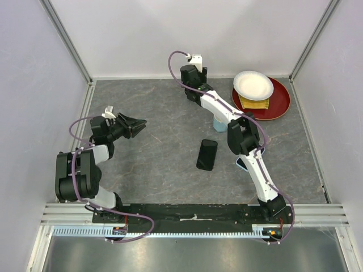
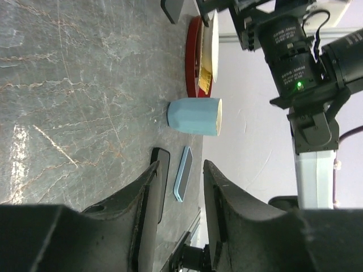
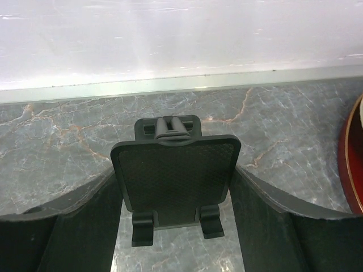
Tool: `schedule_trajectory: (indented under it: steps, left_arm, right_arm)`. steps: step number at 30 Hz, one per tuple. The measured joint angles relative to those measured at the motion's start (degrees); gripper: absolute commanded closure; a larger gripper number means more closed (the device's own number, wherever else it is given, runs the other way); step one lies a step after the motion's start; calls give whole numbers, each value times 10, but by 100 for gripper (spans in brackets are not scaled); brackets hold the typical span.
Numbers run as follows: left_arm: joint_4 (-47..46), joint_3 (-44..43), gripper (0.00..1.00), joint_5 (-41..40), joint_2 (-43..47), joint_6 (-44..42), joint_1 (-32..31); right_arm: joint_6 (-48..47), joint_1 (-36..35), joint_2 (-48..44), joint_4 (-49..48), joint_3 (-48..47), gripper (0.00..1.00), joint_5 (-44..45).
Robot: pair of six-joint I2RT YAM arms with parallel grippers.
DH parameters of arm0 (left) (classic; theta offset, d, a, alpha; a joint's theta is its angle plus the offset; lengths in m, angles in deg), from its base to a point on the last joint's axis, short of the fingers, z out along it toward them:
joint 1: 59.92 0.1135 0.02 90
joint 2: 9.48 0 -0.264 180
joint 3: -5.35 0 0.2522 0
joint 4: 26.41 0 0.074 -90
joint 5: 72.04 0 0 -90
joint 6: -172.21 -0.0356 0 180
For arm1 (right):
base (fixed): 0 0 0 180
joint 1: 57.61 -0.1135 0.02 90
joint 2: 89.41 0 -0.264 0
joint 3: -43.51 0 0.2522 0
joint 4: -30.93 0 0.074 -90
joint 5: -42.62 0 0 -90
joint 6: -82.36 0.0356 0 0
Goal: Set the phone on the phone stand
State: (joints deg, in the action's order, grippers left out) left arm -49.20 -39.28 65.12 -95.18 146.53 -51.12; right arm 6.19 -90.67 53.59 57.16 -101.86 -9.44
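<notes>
Phone [image 1: 207, 154] lies flat and dark on the grey marbled worktop [image 1: 159, 102], near the middle, just left of the right arm's forearm and touching nothing else. Well behind it, at the far wall, the right end effector [image 3: 176, 164] sits low over the phone stand [image 3: 176, 187]; its two fingers press against the left and right edges of the stand's upright back plate, clamped on it, and the stand's feet hang above the worktop. From above the stand itself is hidden beneath that wrist.

The left end effector [image 1: 140, 123] hangs over the left part of the worktop, pointing toward the middle, its fingers spread apart and holding nothing.

A light-blue cup [image 2: 193, 116] stands beyond the phone, partly covered by the right arm in the overhead view. A thin light-blue slab [image 2: 182, 173] lies just beside the phone. In the far right corner a red plate [image 1: 279, 102] carries a yellow piece [image 1: 255, 104] and a white plate [image 1: 253, 85].
</notes>
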Motion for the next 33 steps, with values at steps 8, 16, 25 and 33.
schedule_trajectory:
  steps: [8, 16, 25, 33]
  left_arm:
    - [1, -28, 55, 31, -46, 0, -16]
    - [-1, -33, 55, 50, -47, 0, -19]
    - [-10, -33, 55, 55, -46, 0, -19]
    - [-18, -33, 55, 58, -46, 4, -19]
  right_arm:
    - [-23, 11, 30, 0, -37, 99, -42]
    - [-29, 11, 46, 1, -37, 89, -45]
    - [-17, 13, 60, 3, -53, 29, -31]
    - [6, 14, 58, 48, -57, 2, -42]
